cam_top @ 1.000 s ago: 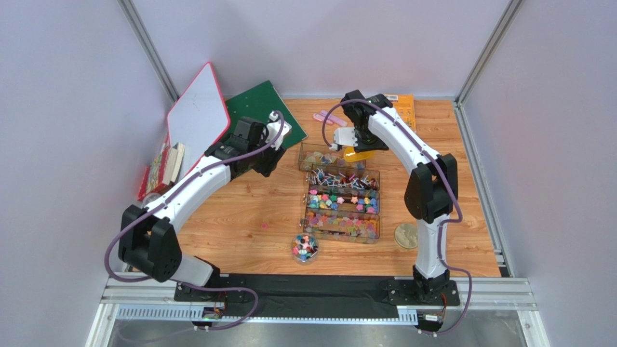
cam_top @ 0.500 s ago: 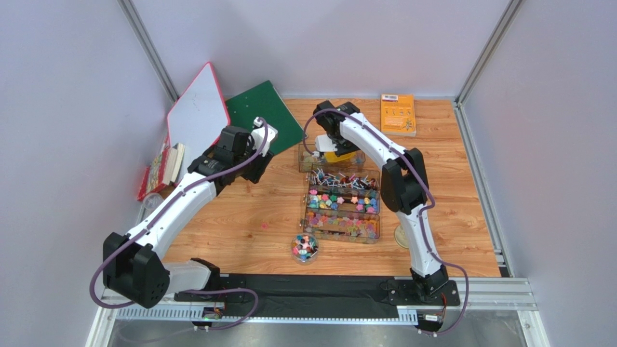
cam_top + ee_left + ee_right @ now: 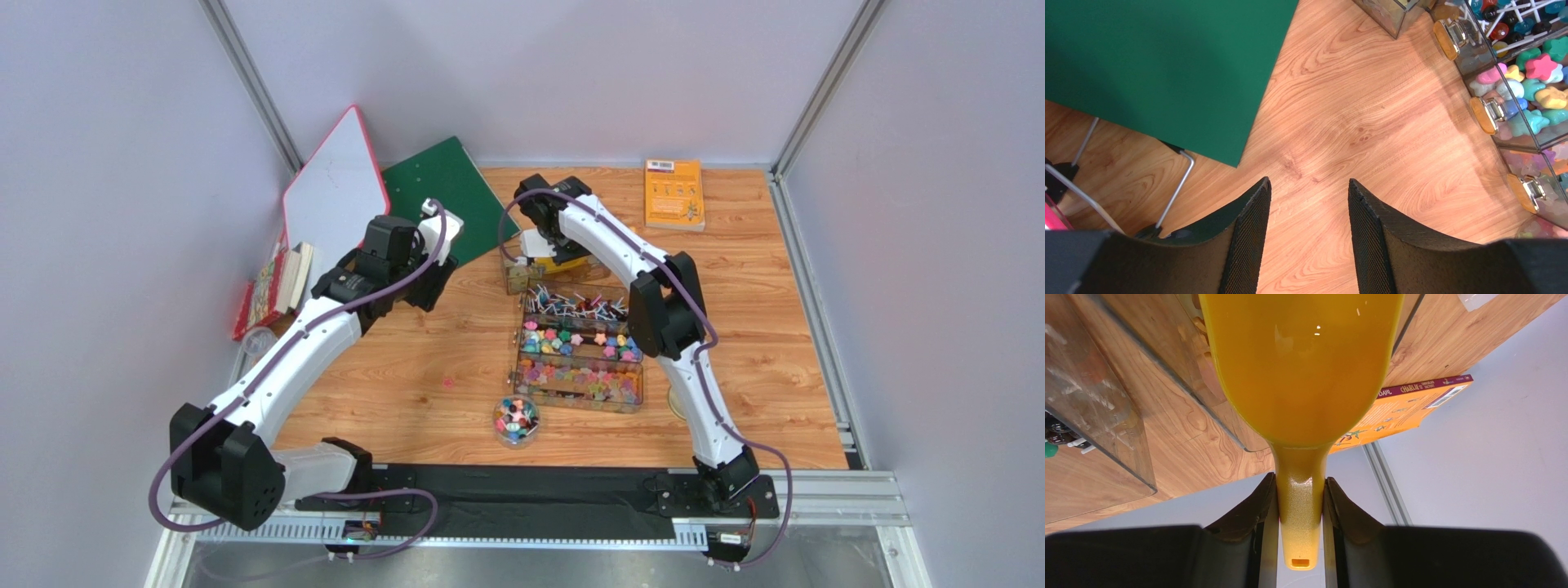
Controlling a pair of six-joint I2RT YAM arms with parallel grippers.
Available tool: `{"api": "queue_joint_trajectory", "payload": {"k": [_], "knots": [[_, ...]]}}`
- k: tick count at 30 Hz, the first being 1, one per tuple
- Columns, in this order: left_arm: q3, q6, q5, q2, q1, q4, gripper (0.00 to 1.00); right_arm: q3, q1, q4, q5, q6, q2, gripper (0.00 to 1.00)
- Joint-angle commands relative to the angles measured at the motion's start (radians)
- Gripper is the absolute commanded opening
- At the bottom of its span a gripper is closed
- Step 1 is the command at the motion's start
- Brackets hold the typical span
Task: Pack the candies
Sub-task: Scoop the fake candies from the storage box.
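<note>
two white-and-black arms reaching forward, one claw parted, one clamped

the left arm (image 3: 301, 343) stretches from its base up and to the right, its black two-finger left gripper (image 3: 1308, 184) pointing down with its mesh-textured fingers (image 3: 1250, 233) parted. the right arm (image 3: 613, 239) folds at the elbow and reaches far forward and leftward; its right gripper (image 3: 1300, 481) is closed, both fingers pressing the handle of a yellow plastic scoop (image 3: 1303, 367), whose bowl sits just ahead of the fingertips.

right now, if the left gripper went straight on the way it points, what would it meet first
The left gripper would likely meet bare table first, beside the green board; depth is unclear.
</note>
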Motion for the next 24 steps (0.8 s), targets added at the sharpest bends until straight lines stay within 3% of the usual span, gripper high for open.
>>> {"api": "queue_joint_trajectory", "payload": {"k": [1,6,10,24], "knots": [[0.003,-0.035,0.016,-0.009,0.023,0.03,0.56,0.033,0.031,-0.279,0.038,-0.039,0.022,0.0],[0.006,-0.02,-0.001,-0.01,0.023,0.022,0.56,0.021,0.031,-0.225,-0.047,-0.09,0.012,0.0],[0.014,-0.009,-0.004,0.001,0.023,0.004,0.56,-0.085,0.019,-0.103,-0.081,-0.145,-0.033,0.0],[0.071,0.1,-0.024,0.05,0.031,-0.034,0.56,-0.078,-0.116,-0.05,-0.325,-0.093,-0.086,0.0]]}}
